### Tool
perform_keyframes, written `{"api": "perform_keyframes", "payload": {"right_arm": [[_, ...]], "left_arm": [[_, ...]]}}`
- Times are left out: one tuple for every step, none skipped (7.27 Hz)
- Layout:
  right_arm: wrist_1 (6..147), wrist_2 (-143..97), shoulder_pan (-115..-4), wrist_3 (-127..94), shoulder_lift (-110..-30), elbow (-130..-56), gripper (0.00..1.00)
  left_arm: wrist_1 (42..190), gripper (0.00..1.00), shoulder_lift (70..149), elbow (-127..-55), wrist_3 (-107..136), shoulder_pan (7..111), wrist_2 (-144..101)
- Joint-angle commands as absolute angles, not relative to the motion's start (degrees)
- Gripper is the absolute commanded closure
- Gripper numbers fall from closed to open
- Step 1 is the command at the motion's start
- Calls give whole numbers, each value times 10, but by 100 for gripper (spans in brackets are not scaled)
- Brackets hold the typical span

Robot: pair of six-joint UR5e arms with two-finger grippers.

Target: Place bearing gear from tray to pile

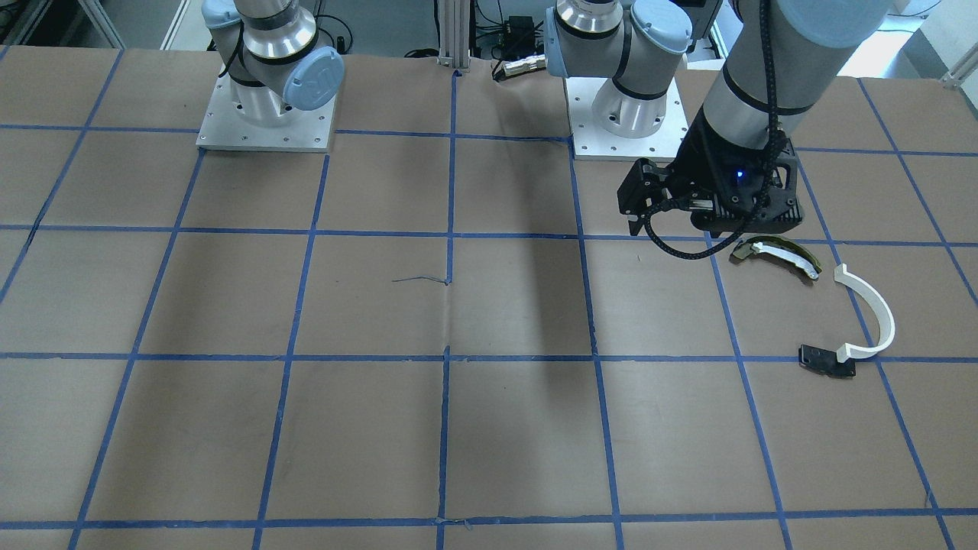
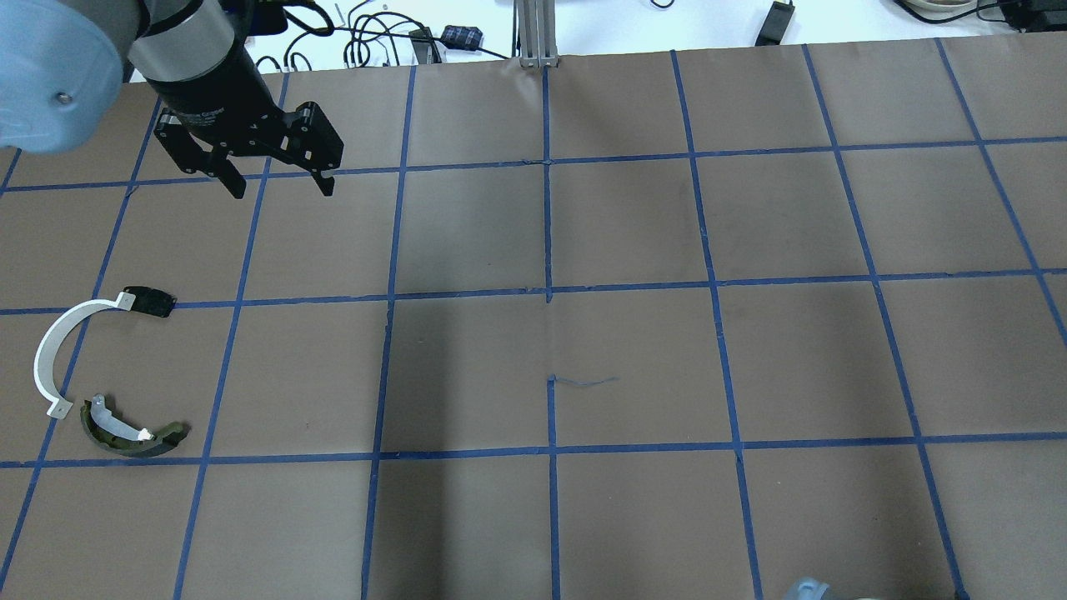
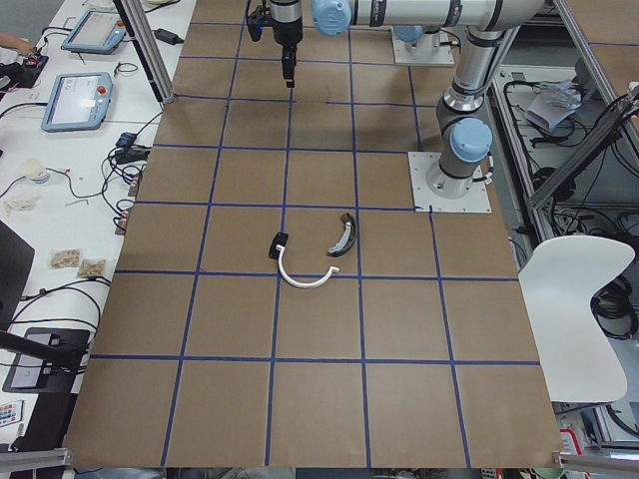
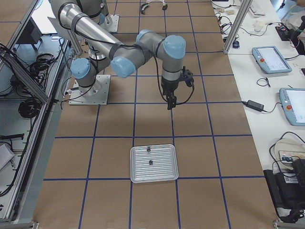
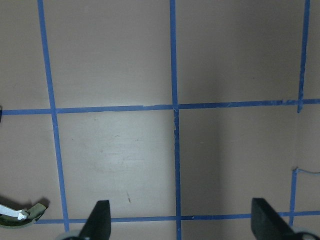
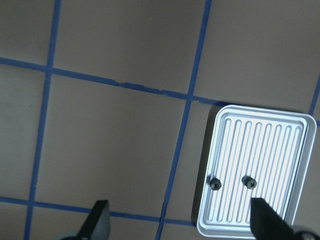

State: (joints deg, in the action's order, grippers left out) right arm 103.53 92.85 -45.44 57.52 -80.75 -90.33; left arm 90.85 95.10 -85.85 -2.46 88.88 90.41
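Two small dark bearing gears lie on the ribbed silver tray, which the exterior right view shows near the table's end. My right gripper hangs open and empty above the paper, beside the tray and clear of it. The pile sits at the table's other end: a white half-ring, a black bracket and an olive-and-white curved piece. My left gripper is open and empty, raised beyond the pile. Its wrist view catches only the olive piece's tip.
Brown paper with a blue tape grid covers the table. Both arm bases stand on plates at the robot's edge. A side bench holds tablets and cables. A white chair stands beside the table.
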Motion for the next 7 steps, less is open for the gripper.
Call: {"api": "perform_keyframes", "payload": {"right_arm": [[1158, 882, -352, 702, -741, -942, 0], [1182, 848, -319, 722, -694, -934, 0], [1226, 835, -295, 761, -643, -930, 0], [1246, 835, -281, 769, -610, -927, 1], [1247, 835, -273, 782, -591, -926, 4], [1248, 836, -273, 787, -587, -927, 7], [1249, 835, -272, 799, -580, -928, 8]], "left_arm": [[908, 0, 951, -858, -25, 889, 905], [908, 0, 952, -858, -24, 889, 905], [909, 0, 952, -860, -22, 889, 907], [909, 0, 951, -858, -22, 889, 906], [908, 0, 951, -857, -22, 889, 906], [908, 0, 951, -858, -21, 889, 906], [908, 0, 951, -858, -21, 889, 906]]}}
